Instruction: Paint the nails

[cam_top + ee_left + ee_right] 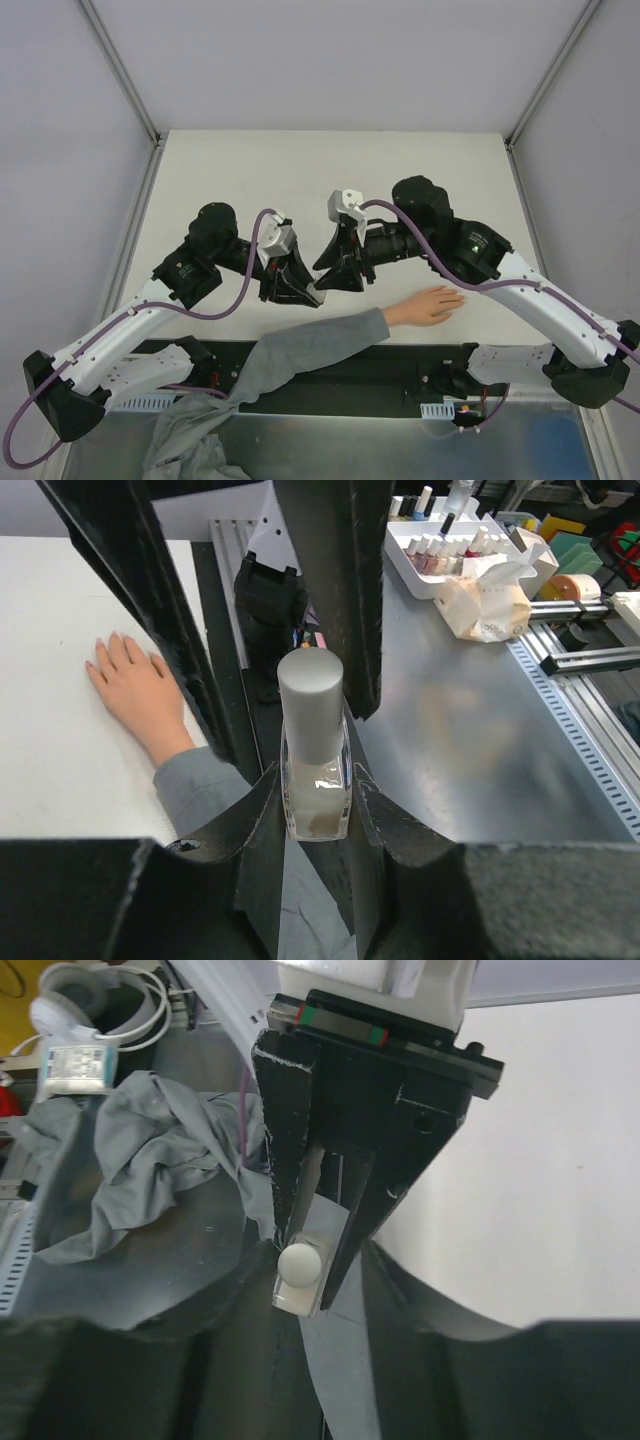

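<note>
Nails (100, 643) show only faintly beyond left tool's (315, 780) bottle (314, 742).

White table (250, 165): peach hand (430, 305) flat, palm down, near edge; grey sleeve (345, 332) overhanging edge.

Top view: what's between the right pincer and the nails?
Only bare white table lies between the right pincer and the nails; the top view shows that stretch.

Nails (100, 643): tiny, pale pink, on a peach hand (140, 695) lying flat, fingers spread, on the white desk (50, 770).
</note>
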`<state>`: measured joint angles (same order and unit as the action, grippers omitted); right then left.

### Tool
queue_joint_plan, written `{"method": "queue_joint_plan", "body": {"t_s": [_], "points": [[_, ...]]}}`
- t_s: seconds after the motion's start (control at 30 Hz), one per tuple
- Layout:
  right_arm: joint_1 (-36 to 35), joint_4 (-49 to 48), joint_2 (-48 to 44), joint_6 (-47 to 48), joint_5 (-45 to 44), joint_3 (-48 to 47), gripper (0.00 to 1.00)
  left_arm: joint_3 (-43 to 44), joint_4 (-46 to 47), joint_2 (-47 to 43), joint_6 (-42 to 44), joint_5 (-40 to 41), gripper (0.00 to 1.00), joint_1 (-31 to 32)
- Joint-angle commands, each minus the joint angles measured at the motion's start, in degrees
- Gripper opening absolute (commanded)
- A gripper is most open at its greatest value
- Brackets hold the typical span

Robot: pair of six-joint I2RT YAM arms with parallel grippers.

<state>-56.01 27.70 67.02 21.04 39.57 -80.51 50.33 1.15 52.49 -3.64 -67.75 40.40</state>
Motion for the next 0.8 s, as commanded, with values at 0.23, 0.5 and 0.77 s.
{"method": "queue_joint_plan", "body": {"t_s": [0.23,0.5,0.77], "points": [[0.2,-2.5,0.1,-2.0,5.1,2.1,0.00,3.4,3.2,-2.7,-3.0,11.9,0.00,-1.0],[-29.8,4.4,7.0,-26.7,-113.8,1.1,0.01,4.5,3.9,-1.7,-3.6,51.7,0.00,-1.0],[-27.7,6.6,13.0,-21.8,-99.1,-9.2,0.06,2.1,7.6,-2.2,-4.5,45.4,0.00,-0.9]]}}
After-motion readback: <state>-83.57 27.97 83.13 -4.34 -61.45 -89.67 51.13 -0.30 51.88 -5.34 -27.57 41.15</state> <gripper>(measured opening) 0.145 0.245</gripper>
